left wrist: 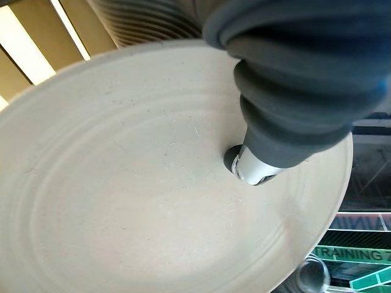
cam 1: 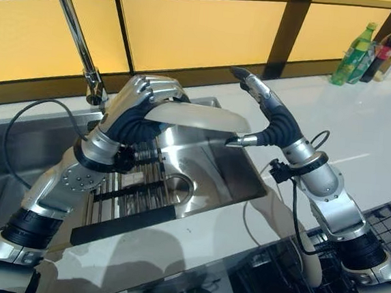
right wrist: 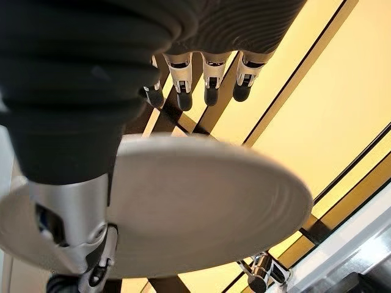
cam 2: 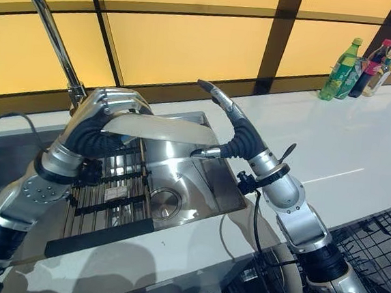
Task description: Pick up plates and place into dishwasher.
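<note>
Nearest the robot, the dark wire dishwasher rack (cam 1: pixel 287 278) lies below the front edge of the white worktop (cam 1: pixel 361 133), at the robot's lower right; a pale plate stands on edge in the part of it in view.

Beyond the worktop edge sits the steel sink (cam 2: pixel 178 186), with a slatted drying rack (cam 2: pixel 106 187) across its left part and a round drain (cam 2: pixel 165 200) in the basin.

Above the sink the pale plate (cam 1: pixel 198 116) is held clear of the basin, roughly level; the left hand (cam 1: pixel 141 104) is clamped on its left rim, fingers curled over the top and thumb pressed against the face, as the left wrist view shows.

The right hand (cam 2: pixel 227 132) stands at the plate's right edge, spread apart; its thumb reaches under the rim, its fingers are raised straight above; whether the thumb touches the plate cannot be told.

Farther back rise the curved tap (cam 1: pixel 75 33) and the amber panelled wall (cam 1: pixel 205 31); bottles (cam 1: pixel 368 52) stand at the far right of the worktop.

Step in hand, as judged: transfer of the lifted plate from left hand to right; the next move calls for the right hand to close firmly on the rim before the left lets go, then a swing down and right to the dishwasher rack, with the plate turned on edge to enter a slot.
</note>
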